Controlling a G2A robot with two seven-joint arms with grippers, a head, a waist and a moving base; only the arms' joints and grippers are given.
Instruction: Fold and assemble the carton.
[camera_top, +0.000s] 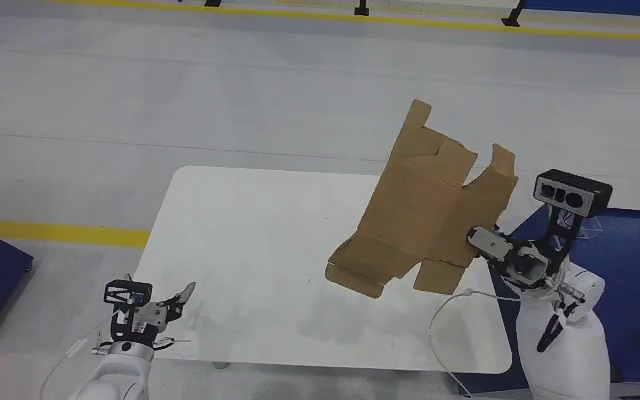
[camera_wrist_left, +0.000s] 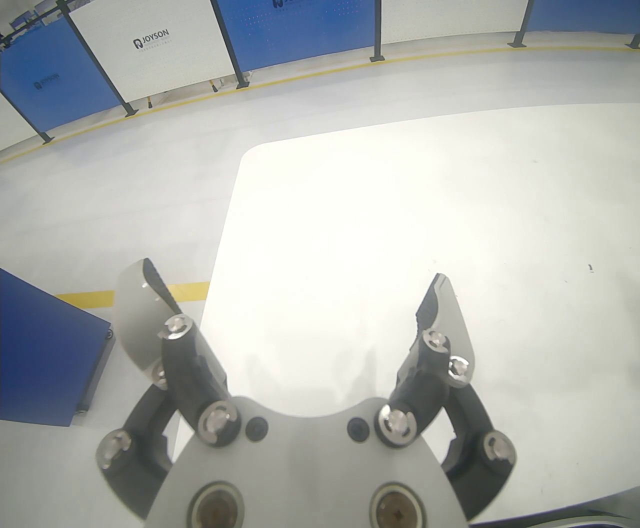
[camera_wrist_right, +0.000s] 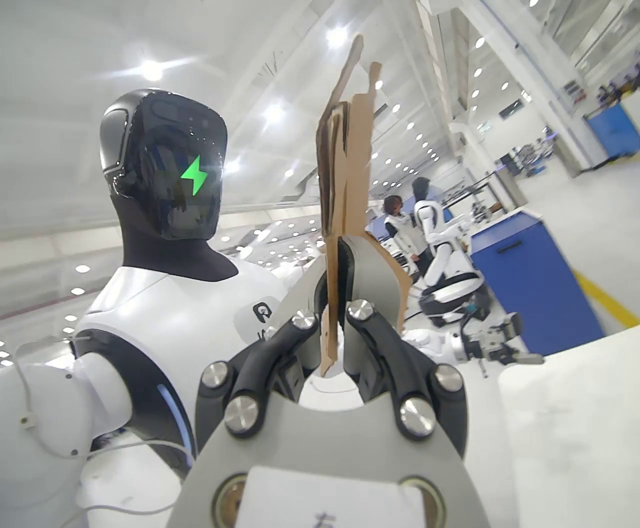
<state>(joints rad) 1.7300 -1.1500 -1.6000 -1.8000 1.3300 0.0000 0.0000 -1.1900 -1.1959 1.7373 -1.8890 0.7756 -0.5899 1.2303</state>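
Note:
A flat, unfolded brown carton (camera_top: 425, 205) hangs in the air above the right half of the white table (camera_top: 250, 250), tilted with its flaps pointing up and away. My right gripper (camera_top: 480, 240) is shut on the carton's lower right edge. In the right wrist view the carton (camera_wrist_right: 345, 165) stands edge-on and upright between the closed fingers of the right gripper (camera_wrist_right: 337, 280). My left gripper (camera_top: 180, 297) sits at the table's near left corner; in the left wrist view the left gripper (camera_wrist_left: 295, 290) is open with nothing between its fingers, over the table's left edge (camera_wrist_left: 220, 280).
A blue cabinet (camera_wrist_left: 45, 350) stands on the floor left of the table, by a yellow floor line (camera_top: 70, 234). A white cable (camera_top: 455, 320) loops over the table's near right corner. Blue and white panels (camera_wrist_left: 150, 45) line the far side of the floor.

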